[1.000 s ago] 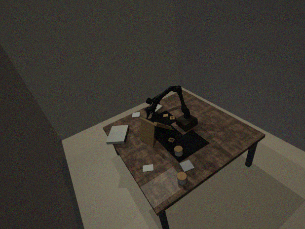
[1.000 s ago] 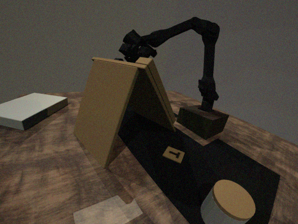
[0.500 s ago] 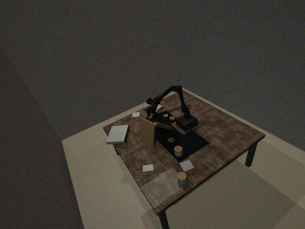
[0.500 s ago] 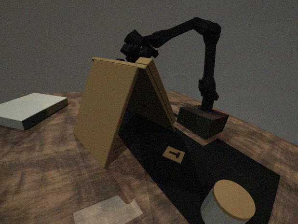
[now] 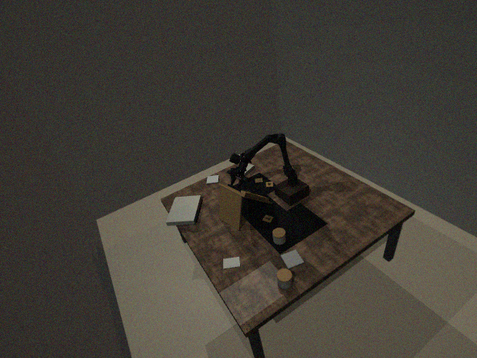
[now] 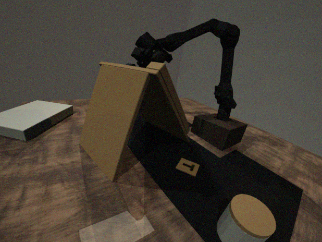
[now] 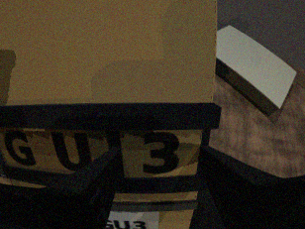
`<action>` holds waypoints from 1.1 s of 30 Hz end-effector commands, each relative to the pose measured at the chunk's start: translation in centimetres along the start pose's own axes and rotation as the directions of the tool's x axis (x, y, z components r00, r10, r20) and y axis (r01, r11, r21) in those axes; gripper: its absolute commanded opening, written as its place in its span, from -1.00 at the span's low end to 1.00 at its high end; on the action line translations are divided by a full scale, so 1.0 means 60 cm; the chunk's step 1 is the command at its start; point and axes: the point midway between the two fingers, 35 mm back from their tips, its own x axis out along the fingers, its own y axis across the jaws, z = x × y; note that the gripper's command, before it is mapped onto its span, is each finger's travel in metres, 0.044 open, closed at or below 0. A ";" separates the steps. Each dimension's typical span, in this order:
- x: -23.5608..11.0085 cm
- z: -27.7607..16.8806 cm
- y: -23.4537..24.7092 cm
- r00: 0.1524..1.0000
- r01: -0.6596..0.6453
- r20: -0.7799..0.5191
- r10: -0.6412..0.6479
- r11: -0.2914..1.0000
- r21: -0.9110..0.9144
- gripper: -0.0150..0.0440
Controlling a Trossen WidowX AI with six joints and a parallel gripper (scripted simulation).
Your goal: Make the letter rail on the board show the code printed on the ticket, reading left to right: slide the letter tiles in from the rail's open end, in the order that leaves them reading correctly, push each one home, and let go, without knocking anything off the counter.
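Observation:
The tan A-frame board (image 5: 231, 206) (image 6: 114, 112) (image 7: 108, 41) stands on the table beside the black mat (image 5: 301, 224) (image 6: 234, 169). In the wrist view its dark letter rail holds tiles G (image 7: 23, 149), U (image 7: 68, 151) and 3 (image 7: 160, 145), reading left to right. A white ticket (image 7: 133, 226) under the rail shows GU3; its left edge is hidden. My gripper (image 7: 160, 151) (image 5: 235, 178) (image 6: 141, 62) is at the board's top and shut on the 3 tile at the rail's right end. A T tile (image 5: 267, 218) (image 6: 187, 167) lies flat on the mat.
Two more loose tiles (image 5: 258, 180) (image 5: 269, 184) lie near the arm base (image 6: 219, 130). A white box (image 5: 184, 209) (image 6: 31, 118) (image 7: 256, 69) lies left of the board. Two lidded jars (image 5: 279, 235) (image 6: 247, 220) (image 5: 284, 278) and white cards (image 5: 231, 262) (image 5: 292, 258) (image 5: 212, 179) sit around.

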 end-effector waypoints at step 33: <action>-0.036 0.000 -0.001 1.000 0.001 -0.004 -0.001 1.000 0.003 0.51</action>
